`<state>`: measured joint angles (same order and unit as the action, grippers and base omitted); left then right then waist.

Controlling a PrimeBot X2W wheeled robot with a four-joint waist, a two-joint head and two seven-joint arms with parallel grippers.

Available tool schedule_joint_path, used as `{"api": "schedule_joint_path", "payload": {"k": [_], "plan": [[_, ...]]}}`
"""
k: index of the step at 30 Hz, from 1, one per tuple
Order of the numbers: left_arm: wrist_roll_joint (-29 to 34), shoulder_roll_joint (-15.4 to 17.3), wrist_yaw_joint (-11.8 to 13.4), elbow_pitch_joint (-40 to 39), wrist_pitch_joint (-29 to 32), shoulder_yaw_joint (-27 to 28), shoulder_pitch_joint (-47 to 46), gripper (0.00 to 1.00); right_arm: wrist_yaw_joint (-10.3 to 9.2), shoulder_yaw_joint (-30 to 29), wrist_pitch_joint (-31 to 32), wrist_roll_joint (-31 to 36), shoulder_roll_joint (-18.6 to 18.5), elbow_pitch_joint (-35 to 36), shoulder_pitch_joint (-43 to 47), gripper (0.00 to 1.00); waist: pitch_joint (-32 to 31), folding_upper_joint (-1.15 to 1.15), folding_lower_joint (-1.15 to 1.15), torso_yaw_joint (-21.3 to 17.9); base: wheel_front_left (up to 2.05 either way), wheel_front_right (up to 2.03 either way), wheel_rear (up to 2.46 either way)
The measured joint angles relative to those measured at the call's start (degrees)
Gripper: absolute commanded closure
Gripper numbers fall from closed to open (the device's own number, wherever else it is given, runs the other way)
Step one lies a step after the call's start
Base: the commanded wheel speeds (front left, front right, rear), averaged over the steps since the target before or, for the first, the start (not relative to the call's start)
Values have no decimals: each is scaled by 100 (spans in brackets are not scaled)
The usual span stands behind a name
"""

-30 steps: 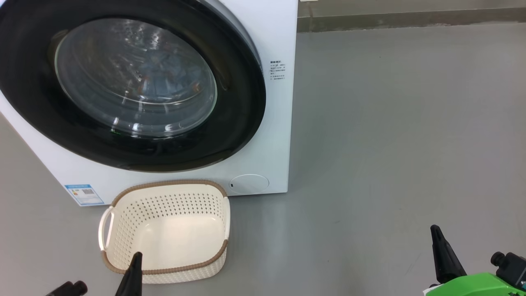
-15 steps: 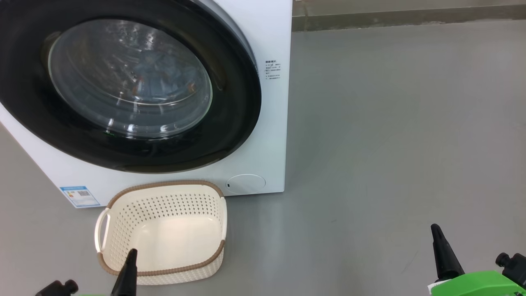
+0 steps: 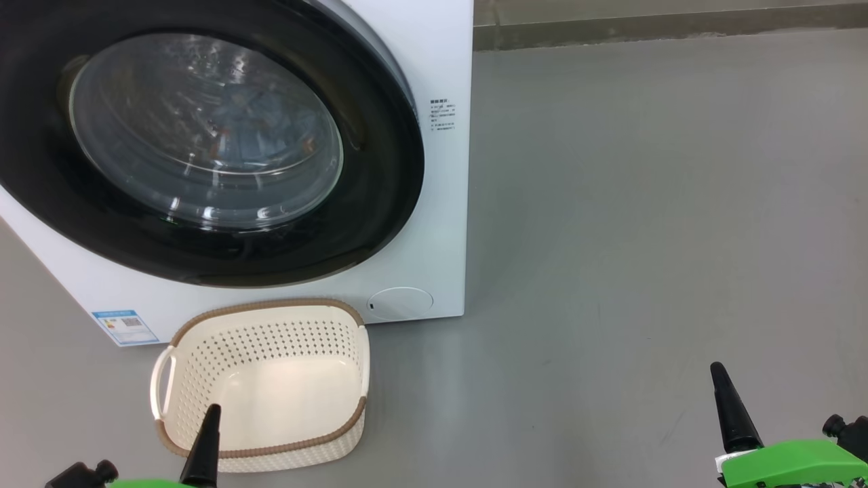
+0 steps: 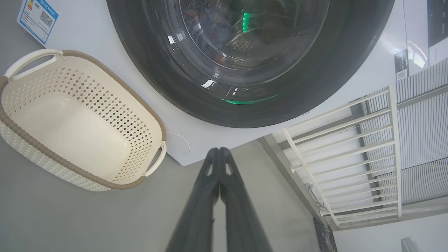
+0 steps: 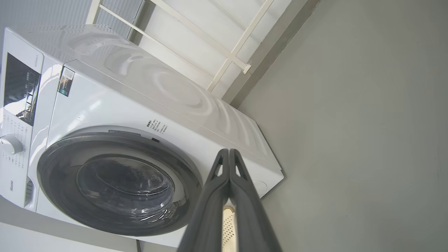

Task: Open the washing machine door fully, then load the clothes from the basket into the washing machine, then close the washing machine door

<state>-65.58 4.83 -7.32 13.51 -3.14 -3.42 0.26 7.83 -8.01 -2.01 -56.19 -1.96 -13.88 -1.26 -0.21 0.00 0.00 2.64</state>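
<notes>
Both end effectors pressed together and holding nothing; door closed, clothes inside.

I see the left end effector (image 3: 212,411) with its two fingers together along their whole length, gripping nothing. It hangs in the air over the near rim of the basket (image 3: 271,303) and points towards the round cap (image 3: 400,303) at the lower corner of the washing machine (image 3: 444,54). The right end effector (image 3: 717,371) is likewise closed with nothing in it, over bare floor (image 3: 644,203) well to the right of the machine. The washing machine door (image 3: 383,203) sits flush against the front. Through its glass I make out the clothes (image 3: 254,115), light blue, lying in the drum. The basket stands on the floor just in front of the machine's foot, below the door, near the blue label (image 3: 124,326).
</notes>
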Motion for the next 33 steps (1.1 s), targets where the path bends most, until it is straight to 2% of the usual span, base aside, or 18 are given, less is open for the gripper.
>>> {"api": "schedule_joint_path", "payload": {"k": [33], "plan": [[-1847, -101, 0, 104, 567, 431, -231, 100, -26, 1, 552, -2369, -13, -98, -143, 100, 26, 0, 0, -180, 0, 0, 0]]}}
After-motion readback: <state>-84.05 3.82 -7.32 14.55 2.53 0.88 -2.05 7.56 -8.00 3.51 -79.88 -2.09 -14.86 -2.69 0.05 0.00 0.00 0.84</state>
